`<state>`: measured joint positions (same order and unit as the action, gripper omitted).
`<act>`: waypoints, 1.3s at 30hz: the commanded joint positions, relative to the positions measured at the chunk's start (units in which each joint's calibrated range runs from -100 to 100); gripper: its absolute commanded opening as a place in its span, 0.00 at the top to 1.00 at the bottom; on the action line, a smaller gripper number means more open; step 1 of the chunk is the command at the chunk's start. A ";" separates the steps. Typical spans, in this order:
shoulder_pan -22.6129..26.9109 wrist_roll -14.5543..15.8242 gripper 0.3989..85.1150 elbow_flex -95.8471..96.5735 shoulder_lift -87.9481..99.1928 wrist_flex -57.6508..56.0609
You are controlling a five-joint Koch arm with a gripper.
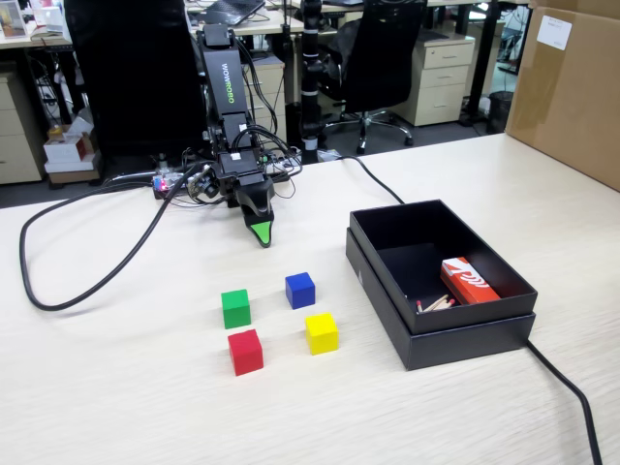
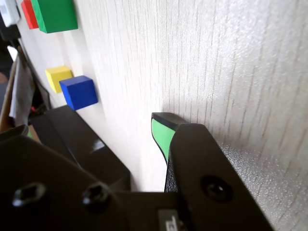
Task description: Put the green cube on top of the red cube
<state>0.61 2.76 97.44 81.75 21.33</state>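
gripper [image 1: 262,235] hanging over bench [image 1: 116,387], jaws' gap not discernible, holding nothing | green cube [image 1: 235,308] sitting just 12 o'clock of red cube [image 1: 245,351], apart

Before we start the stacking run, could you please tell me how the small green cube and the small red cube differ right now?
The small matte green cube is bright green; the small matte red cube is red. In the fixed view the green cube lies nearer the black gripper, and the red cube sits just in front of it, closer to the camera. Both look equal in size, rest flat on the table and are untouched.
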 commanded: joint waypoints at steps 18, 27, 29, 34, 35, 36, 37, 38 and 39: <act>0.05 -0.10 0.43 -0.35 -0.11 -0.12; -0.05 -0.44 0.43 -1.52 -0.22 -1.33; -0.10 -0.44 0.43 -3.43 0.12 -5.65; -0.15 -0.29 0.43 -11.13 2.07 -20.34; -0.10 -0.29 0.43 -12.77 2.30 -22.58; -0.10 -0.29 0.43 -14.22 2.30 -24.74; -0.24 -0.29 0.43 -17.57 2.30 -29.32; -1.17 -0.39 0.44 -23.83 2.19 -37.96; -1.32 -0.39 0.44 -26.00 2.07 -40.90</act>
<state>0.07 2.56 79.83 83.04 -8.09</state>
